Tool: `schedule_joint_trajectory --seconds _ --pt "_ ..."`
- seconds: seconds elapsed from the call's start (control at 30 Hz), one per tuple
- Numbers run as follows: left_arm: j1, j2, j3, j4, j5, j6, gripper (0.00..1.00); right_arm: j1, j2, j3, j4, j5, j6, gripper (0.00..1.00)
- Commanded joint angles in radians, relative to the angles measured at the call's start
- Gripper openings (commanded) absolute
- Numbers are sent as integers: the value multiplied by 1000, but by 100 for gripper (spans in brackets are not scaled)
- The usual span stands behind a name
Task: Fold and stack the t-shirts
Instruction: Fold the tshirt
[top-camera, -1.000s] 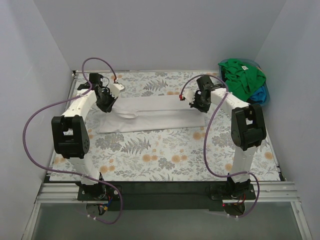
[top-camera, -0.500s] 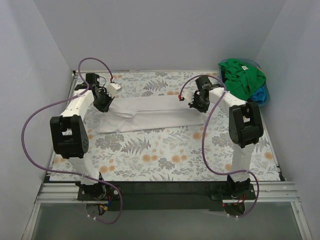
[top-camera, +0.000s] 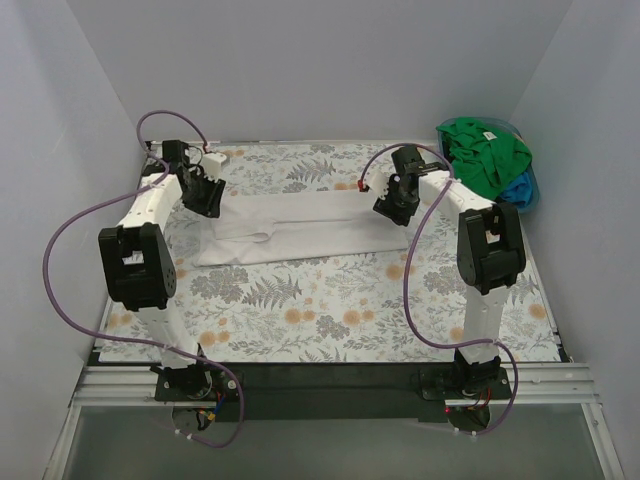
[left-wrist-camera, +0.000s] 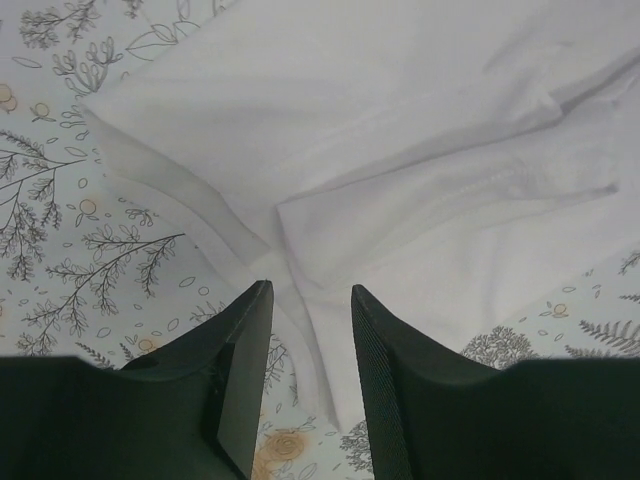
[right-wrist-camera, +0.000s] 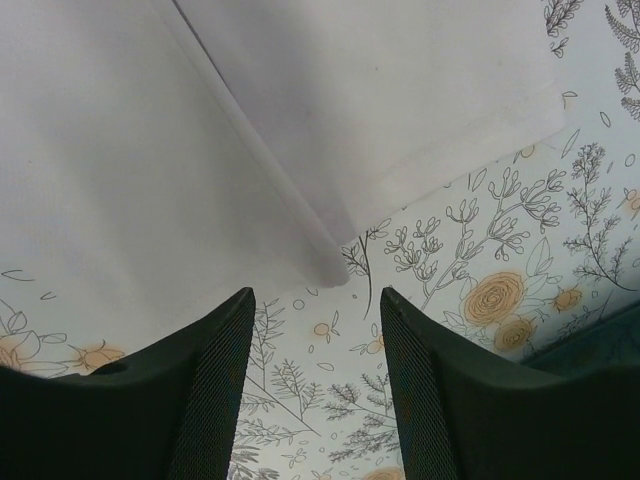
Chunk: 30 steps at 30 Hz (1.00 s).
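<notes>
A white t-shirt (top-camera: 300, 225) lies folded into a long band across the floral table cloth. My left gripper (top-camera: 205, 195) hovers over its left end, open; in the left wrist view the white t-shirt (left-wrist-camera: 400, 150) lies flat below the left gripper (left-wrist-camera: 310, 288), with a folded edge under the gap. My right gripper (top-camera: 392, 208) is at the shirt's right end, open; in the right wrist view the right gripper (right-wrist-camera: 315, 292) has only table cloth between its fingers, and the white t-shirt's corner (right-wrist-camera: 150, 150) lies just ahead. Green (top-camera: 485, 155) and blue (top-camera: 522, 190) t-shirts are heaped at the far right.
The floral table cloth (top-camera: 330, 310) covers the table between white walls on three sides. The heap of shirts sits in the back right corner against the wall. Purple cables loop off both arms.
Both grippers have opened and let go of the white t-shirt's ends. The left arm has pulled toward the back left; the right has shifted slightly back. The shirt lies flat.
</notes>
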Motion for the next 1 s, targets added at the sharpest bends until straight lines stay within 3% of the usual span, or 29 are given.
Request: schedule_joint_trajectory --seconds 0.0,0.17,0.33,0.53,0.6,0.8,0.97 --pt "51 -50 50 29 105 -170 37 -3 -64 28 -22 -34 82 60" --pt "55 -97 -37 -18 204 -216 37 17 -97 40 -85 -155 172 54" --pt "65 -116 -137 3 265 -364 38 81 -58 185 -125 -357 386 44" --pt "132 -102 -189 68 340 -512 51 170 71 346 -50 -563 625 45" --pt "149 -91 -192 80 348 -527 58 204 115 359 27 -601 682 52" --pt "224 -36 -180 98 399 -575 60 261 176 310 333 -707 981 77" --pt "236 10 -183 135 422 -608 60 290 228 276 535 -742 1174 83"
